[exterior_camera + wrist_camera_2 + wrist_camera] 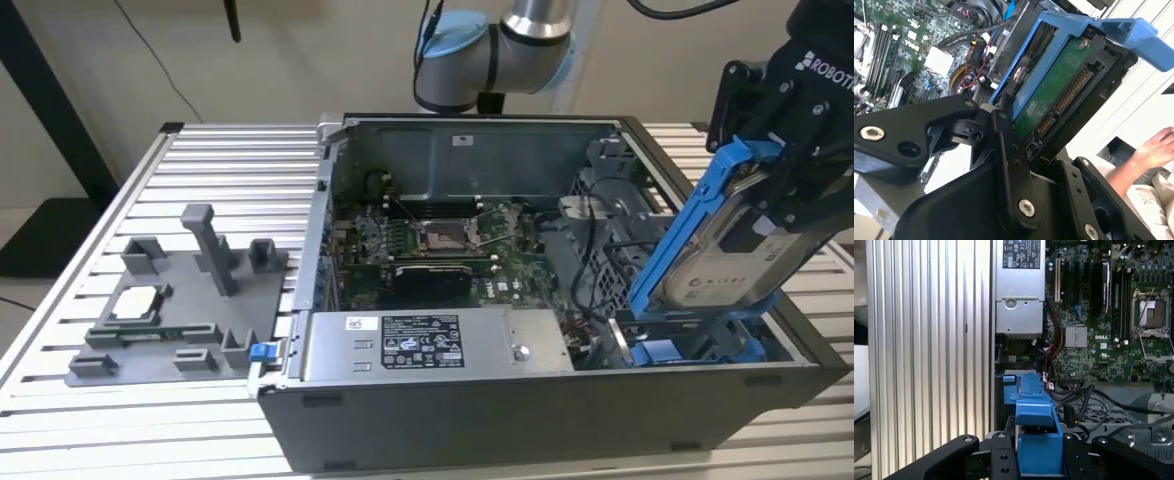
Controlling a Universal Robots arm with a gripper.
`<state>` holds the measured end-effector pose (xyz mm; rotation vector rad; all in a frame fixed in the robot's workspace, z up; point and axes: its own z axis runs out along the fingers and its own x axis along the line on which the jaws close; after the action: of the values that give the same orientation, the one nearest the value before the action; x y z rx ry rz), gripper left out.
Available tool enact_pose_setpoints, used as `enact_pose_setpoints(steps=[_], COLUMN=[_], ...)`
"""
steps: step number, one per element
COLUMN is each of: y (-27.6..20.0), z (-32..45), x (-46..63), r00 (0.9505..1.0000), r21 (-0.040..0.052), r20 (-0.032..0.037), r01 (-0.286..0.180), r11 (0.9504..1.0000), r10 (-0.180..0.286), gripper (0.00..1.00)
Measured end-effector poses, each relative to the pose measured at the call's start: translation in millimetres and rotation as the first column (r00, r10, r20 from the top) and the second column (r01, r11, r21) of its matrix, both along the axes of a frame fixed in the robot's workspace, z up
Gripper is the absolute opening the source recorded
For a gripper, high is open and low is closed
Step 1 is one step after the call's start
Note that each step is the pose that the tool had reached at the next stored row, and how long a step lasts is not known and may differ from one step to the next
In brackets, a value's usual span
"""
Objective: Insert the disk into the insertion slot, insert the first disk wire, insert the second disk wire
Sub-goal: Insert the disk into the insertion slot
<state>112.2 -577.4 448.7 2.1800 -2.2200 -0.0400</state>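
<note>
Slats are running the length of the aluminium table [200,160], and the open computer case [534,420] is lying on it with its inside facing up. The robot arm [507,50] is reaching in from behind the case. Inside, the green motherboard [427,240] is lying flat on the floor of the case, with the square processor socket [441,235] sitting open in its middle. The grey power-supply box [427,345] is lying along the front wall, towards the exterior view's left. Out on the table, at the exterior view's left, a grey fixture [174,320] is standing right beside the case.

The disk [727,270] is hanging steeply tilted over the front corner of the case at the exterior view's right, its blue carrier [681,230] framing it. Its lower end is pointing down at the insertion slot [694,350]; I cannot tell whether it is touching the blue rails. The gripper [771,190] is clamping the disk's upper end, the black fingers [1006,150] pressing in on either side of the carrier in the second wrist view. Black cables [594,250] are lying loose just beside the slot. A person's hand [1154,147] is showing beyond the disk in the second wrist view.
</note>
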Motion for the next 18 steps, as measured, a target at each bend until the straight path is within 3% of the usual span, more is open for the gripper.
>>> enact_pose_setpoints(steps=[18], y=[0.0], z=[-15.0], x=[0.0], r00=[1.0], r21=[0.0], r20=[-0.0013], r01=[0.0], r11=[1.0], r10=[0.0], gripper=[0.0])
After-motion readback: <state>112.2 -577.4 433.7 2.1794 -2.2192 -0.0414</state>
